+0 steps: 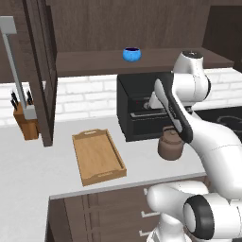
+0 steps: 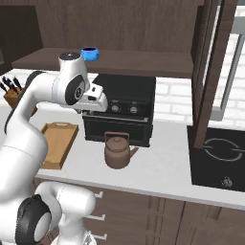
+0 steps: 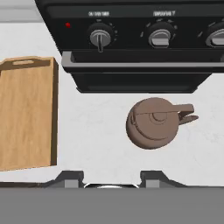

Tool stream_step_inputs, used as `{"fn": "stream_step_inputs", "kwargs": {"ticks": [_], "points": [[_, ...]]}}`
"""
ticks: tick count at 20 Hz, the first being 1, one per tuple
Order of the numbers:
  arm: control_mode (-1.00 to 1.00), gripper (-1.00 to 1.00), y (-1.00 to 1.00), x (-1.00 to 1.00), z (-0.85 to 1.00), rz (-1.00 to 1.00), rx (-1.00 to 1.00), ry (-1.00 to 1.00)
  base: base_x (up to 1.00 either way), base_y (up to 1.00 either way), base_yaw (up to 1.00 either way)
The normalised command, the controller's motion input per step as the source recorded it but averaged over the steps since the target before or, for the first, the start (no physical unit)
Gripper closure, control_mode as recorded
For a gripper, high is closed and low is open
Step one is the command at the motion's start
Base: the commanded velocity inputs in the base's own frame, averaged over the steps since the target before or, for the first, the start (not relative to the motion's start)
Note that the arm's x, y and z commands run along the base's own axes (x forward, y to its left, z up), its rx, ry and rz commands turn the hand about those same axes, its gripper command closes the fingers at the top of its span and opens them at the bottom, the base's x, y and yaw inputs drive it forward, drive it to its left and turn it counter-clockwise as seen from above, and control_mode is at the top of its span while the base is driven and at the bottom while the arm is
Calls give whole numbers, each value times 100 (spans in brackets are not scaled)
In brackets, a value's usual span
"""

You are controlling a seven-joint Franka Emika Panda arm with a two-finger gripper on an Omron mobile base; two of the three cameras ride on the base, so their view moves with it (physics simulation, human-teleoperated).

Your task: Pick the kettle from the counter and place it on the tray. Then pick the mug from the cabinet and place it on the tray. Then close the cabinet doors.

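1. The gripper [image 3: 111,178] is showing at the bottom centre of the hand view, its two dark fingertips [image 3: 69,178] standing apart with nothing between them; it is hanging released above the counter [image 3: 100,127] and gripping nothing.
2. One kettle [image 3: 153,122] is sitting in the centre-right of the hand view, spout pointing right, clear of the fingertips.
3. One tray [image 3: 26,113] is lying at the left edge of that view, empty, well apart from the kettle.
4. The arm is rising from the lower right of the left base view, bending at the elbow and reaching forward, the hand pointing down in front of the oven.
5. One black countertop oven [image 2: 122,107] is standing just behind the kettle, with three knobs.
6. One mug [image 1: 132,54] is resting on the cabinet [image 1: 142,59] shelf, top centre.
7. One cabinet door [image 1: 42,71] is standing open at the left, beside one knife block [image 1: 26,120].
8. One cooktop [image 2: 220,155] is lying at the right of the right base view.
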Motion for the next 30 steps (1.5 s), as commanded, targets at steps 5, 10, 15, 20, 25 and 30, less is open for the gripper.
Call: {"fn": "stream_step_inputs", "kwargs": {"ticks": [5, 10, 15, 20, 25, 30], "points": [[-100, -100, 0, -21, 0, 0, 0, -8, 0, 0, 0], [-100, -100, -7, -62, -12, -12, 3, -17, 0, 0, 0], [-100, -100, -14, -34, -22, -26, 10, -1, 0, 0, 0], [-100, -100, -1, -1, -25, -34, 3, 0, 0, 0, 0], [-100, -100, -24, 0, -19, -28, 12, 0, 0, 0, 0], [-100, -100, -27, 0, -16, -21, 12, 0, 0, 0, 0]]}}
